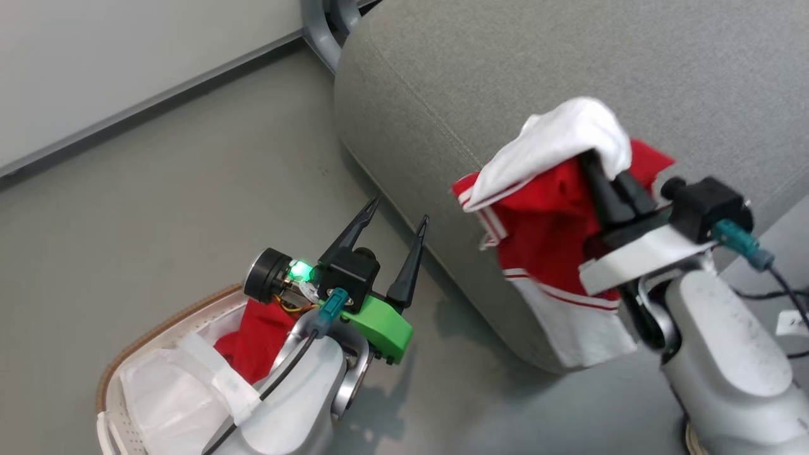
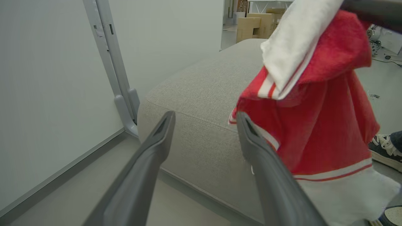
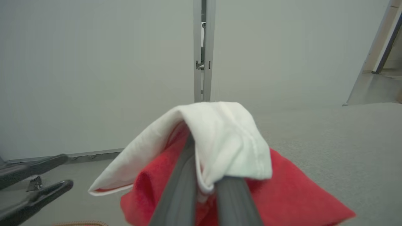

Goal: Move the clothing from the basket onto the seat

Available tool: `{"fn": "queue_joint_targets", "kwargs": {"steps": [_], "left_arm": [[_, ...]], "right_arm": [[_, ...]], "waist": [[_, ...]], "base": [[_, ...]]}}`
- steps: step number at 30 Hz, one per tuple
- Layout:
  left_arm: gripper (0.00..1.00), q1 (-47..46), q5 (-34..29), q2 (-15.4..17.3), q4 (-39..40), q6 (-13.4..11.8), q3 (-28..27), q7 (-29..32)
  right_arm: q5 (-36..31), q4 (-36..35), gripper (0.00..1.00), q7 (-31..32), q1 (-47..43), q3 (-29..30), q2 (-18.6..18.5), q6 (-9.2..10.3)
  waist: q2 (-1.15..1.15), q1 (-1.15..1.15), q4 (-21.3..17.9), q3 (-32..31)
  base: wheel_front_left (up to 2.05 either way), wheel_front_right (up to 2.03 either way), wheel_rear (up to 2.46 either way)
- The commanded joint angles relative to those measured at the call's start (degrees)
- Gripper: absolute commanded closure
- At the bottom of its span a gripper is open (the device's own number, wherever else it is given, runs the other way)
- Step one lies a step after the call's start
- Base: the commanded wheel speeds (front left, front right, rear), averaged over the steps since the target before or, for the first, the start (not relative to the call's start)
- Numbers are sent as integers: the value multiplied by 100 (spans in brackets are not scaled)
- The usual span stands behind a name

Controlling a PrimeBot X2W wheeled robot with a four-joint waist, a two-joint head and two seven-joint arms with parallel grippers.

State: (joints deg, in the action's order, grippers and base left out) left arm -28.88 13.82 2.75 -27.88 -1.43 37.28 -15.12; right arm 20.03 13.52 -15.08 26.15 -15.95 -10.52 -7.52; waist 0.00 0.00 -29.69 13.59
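Basket [image 1: 158, 328] on the floor [image 1: 189, 189], left of the seat [image 1: 569, 63], clothing [image 1: 253, 347] inside

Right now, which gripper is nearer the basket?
Left. The left gripper hovers over the basket edge; the right gripper is farther off, holding clothing by the seat.

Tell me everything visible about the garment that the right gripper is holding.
The garment is soft red cloth with white panels and thin red-and-white stripes. It hangs bunched from the right gripper, whose dark fingers are shut on it, a white fold draped over their tips. It is in the air by the edge of the grey seat, white lower end dangling. Whether it touches the seat cannot be told.
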Motion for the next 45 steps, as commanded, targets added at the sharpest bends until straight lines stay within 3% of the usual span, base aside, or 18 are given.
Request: {"fn": "queue_joint_targets", "kwargs": {"steps": [1, 11, 16, 22, 29, 30, 31, 32, 45], "left_arm": [[0, -88, -53, 37, -27, 22, -26, -5], [0, -306, -284, 195, -193, 130, -24, -5], [0, -597, -430, 238, -259, 201, 75, -5], [0, -789, -458, 252, -299, 177, 73, -5], [0, -845, -408, 247, -330, 123, 39, -5], [0, -847, -400, 247, -339, 109, 26, -4], [0, -852, -401, 254, -340, 95, 14, -4], [0, -853, -404, 270, -339, 81, -2, -4], [0, -450, -304, 427, -231, -71, -396, -4]], "right_arm": [[-76, 21, 100, -12, 265, 10, -100, 6], [-511, 556, 100, -12, 2539, 28, -1212, 7], [-697, 1203, 100, -12, 3523, 396, -1626, 7], [-959, 2146, 100, -12, 3996, 964, -1724, 7], [-1144, 3158, 100, -12, 3380, 1364, -1434, 8], [-1212, 3271, 96, -12, 3254, 1438, -1375, 8], [-1240, 3340, 68, -12, 3153, 1530, -1335, 8], [-1259, 3428, 0, -12, 2995, 1639, -1251, 8], [-1174, 2716, 0, -12, 1119, 2450, -729, 7]], "waist": [[0, 0, -12, 366], [0, 0, 374, 1157], [0, 0, 684, 1580], [0, 0, 981, 1943], [0, 0, 1203, 2143], [0, 0, 1229, 2146], [0, 0, 1247, 2144], [0, 0, 1261, 2135], [0, 0, 1379, 1579]], "base": [[0, 0, 0], [0, 0, 0], [0, 0, 0], [0, 0, 0], [0, 0, 0], [0, 0, 0], [0, 0, 0], [0, 0, 0], [0, 0, 0]]}}
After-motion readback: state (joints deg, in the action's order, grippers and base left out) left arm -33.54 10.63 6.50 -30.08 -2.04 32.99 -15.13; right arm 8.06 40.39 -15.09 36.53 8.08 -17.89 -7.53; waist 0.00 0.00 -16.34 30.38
